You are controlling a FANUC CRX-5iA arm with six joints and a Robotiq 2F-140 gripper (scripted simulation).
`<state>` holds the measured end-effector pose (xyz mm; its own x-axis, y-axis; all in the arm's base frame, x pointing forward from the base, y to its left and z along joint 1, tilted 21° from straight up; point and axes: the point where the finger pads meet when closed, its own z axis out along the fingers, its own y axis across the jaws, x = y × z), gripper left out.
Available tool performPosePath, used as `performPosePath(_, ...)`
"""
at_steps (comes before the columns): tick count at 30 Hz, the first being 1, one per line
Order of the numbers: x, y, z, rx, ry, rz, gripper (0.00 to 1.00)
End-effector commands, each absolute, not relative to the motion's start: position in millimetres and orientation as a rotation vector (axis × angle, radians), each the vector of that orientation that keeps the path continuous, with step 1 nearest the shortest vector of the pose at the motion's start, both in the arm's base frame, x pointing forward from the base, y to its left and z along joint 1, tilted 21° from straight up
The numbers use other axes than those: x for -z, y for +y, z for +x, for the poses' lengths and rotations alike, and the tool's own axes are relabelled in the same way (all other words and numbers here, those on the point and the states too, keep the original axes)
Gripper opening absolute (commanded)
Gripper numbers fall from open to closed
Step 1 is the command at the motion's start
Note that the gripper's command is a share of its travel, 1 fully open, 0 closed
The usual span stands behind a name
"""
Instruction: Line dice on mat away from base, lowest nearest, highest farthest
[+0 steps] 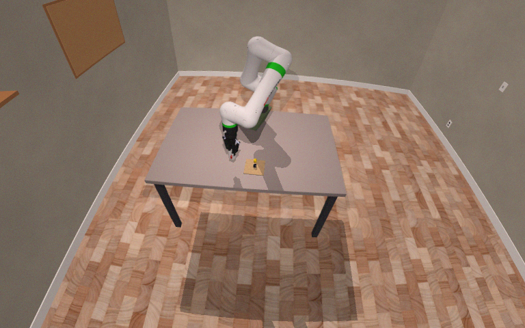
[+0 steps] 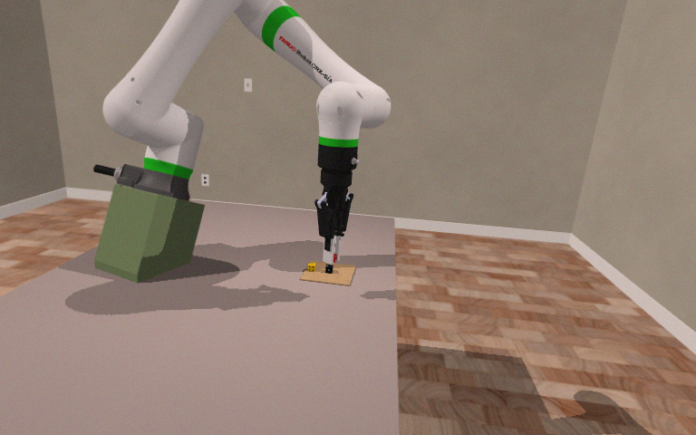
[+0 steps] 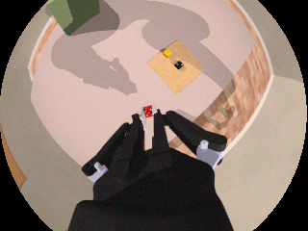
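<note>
A small tan mat [image 1: 253, 168] lies on the grey table; it also shows in the exterior view [image 2: 328, 275] and the wrist view [image 3: 175, 69]. A yellow die [image 1: 254, 160] [image 2: 312, 265] [image 3: 168, 53] sits at the mat's edge nearest the base. A black die [image 1: 254, 165] [image 2: 329, 268] [image 3: 179, 64] sits near the mat's middle. My gripper [image 1: 232, 155] [image 2: 331, 256] [image 3: 148, 110] is shut on a red die [image 3: 148, 111] and holds it above the table, to the side of the mat.
The green base block [image 2: 149, 232] stands at the far side of the table. The table's front edge [image 1: 245, 189] is a short way past the mat.
</note>
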<state>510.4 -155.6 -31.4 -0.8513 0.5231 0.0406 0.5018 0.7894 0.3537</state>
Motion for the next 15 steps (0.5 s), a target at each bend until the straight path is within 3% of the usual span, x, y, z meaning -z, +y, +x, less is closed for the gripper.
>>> performPosePath(1,26.7,-145.6,514.4,-0.546,2.925,0.776,0.09)
performPosePath(15,-26.8,-16.0,541.3,-0.497,2.949,0.064,0.09)
